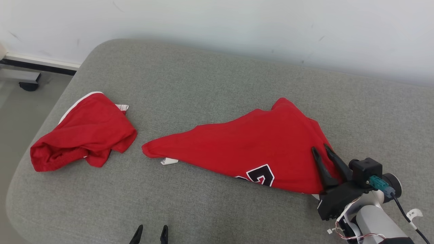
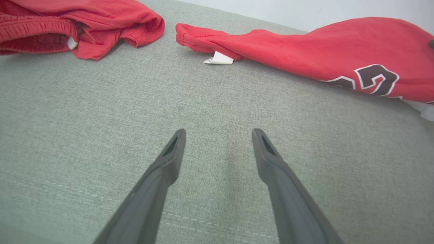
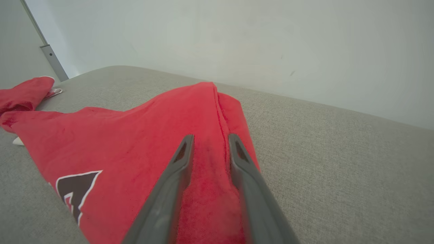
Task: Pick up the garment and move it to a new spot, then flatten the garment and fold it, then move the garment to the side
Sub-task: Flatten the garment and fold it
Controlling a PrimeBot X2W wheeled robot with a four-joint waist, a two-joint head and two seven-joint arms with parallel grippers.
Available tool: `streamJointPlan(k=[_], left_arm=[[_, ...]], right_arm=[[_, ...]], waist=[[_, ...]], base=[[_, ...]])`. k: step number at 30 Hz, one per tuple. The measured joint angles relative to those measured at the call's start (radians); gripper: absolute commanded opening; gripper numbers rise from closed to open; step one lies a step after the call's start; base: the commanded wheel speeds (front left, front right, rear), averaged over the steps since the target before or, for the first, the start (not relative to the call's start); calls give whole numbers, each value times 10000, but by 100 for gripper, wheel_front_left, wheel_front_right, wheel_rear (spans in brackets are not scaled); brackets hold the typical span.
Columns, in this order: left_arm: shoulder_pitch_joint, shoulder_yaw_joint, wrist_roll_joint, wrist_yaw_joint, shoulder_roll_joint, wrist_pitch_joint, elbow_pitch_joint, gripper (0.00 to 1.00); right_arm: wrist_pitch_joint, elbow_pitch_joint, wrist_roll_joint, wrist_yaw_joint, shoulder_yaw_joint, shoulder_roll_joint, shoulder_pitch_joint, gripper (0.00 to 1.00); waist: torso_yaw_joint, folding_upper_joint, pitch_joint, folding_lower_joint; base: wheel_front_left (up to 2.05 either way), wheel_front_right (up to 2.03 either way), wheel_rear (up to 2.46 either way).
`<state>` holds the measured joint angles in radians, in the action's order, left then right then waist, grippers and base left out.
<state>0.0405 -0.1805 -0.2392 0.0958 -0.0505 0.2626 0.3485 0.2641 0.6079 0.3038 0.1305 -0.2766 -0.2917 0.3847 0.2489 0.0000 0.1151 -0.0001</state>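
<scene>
- The garment (image 1: 251, 152) is a red top lying on the right half of the grey cushion (image 1: 203, 84). It is spread in a rough triangle, with its narrow end pointing to the robot's left.
- The right gripper (image 1: 320, 147) rests on the garment's right edge. In the right wrist view its fingers (image 3: 179, 169) stand narrowly apart with a raised ridge of red cloth between them. We cannot tell whether that ridge is clamped or merely straddled.
- The left gripper (image 1: 152, 227) hovers at the near edge of the cushion with its fingers (image 2: 169, 159) spread wide and nothing between them. It is well apart from the garment, and bare grey fabric lies in between.
- We count two red cloth pieces: the garment and a crumpled red piece (image 1: 84, 135) with white trim, on the left part of the cushion.
- The crumpled piece sits near the garment's narrow tip, not touching it.
- We count one black-and-white print (image 1: 261, 175) on the garment's near edge and one white label (image 1: 169, 161) poking out under its narrow end.
- A pale wall (image 1: 237, 20) stands behind the cushion. At the far left there is floor (image 1: 20, 112) and a dark castor (image 1: 28, 86).
</scene>
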Motion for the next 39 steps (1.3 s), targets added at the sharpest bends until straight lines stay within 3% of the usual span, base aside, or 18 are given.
streamJointPlan(k=[2, 3, 9, 17, 20, 24, 29, 30, 32, 35, 39], left_arm=[[0, -2, 2, 8, 0, 0, 2, 100], [0, 4, 2, 10, 0, 0, 4, 100], [-1, 0, -15, 8, 0, 0, 17, 100], [-185, -249, -107, -35, 2, 0, -21, 100], [-243, -366, -182, -79, -2, 0, -17, 100], [-265, -508, -324, -94, -2, 0, -13, 100], [-350, -842, -548, -167, -2, 0, -17, 100], [-377, -924, -606, -178, -2, 0, -25, 100], [-407, -1066, -656, -211, -2, 0, -40, 100], [-405, -1143, -688, -290, -2, 0, -25, 100], [-391, -1039, -686, -357, -2, 0, -46, 100]], right_arm=[[0, 73, 13, 0, 10, 6, 1, 17], [2, 142, 31, 0, 21, 6, 3, 0], [-2, -71, 102, 0, 127, -54, 111, 0], [2, -2366, -10, 0, 481, -445, 1601, 0], [0, -2654, -63, 0, 362, -581, 2540, 0], [2, -2299, -259, 0, -75, -773, 3547, 0], [-48, -192, -863, 0, -765, -930, 4982, 0], [-102, 347, -1007, 0, -788, -940, 5209, 20], [-268, 1530, -1402, 0, -700, -934, 5586, 100], [-174, 2800, -1687, 0, -205, -757, 5882, 100], [-46, 3317, -1954, 0, 130, -251, 5982, 100]], waist=[[10, 1, 6, 0], [15, 0, 10, 0], [27, 0, 105, 0], [170, 1, 387, 3], [359, 0, 434, 2], [597, 0, 491, 2], [1131, 0, 607, 2], [1251, 0, 635, 2], [1491, 0, 700, 2], [1818, 1, 799, 3], [2017, 0, 945, 1]], base=[[0, 0, 0], [0, 0, 0], [0, 0, 0], [0, 0, 0], [0, 0, 0], [0, 0, 0], [0, 0, 0], [0, 0, 0], [0, 0, 0], [0, 0, 0], [0, 0, 0]])
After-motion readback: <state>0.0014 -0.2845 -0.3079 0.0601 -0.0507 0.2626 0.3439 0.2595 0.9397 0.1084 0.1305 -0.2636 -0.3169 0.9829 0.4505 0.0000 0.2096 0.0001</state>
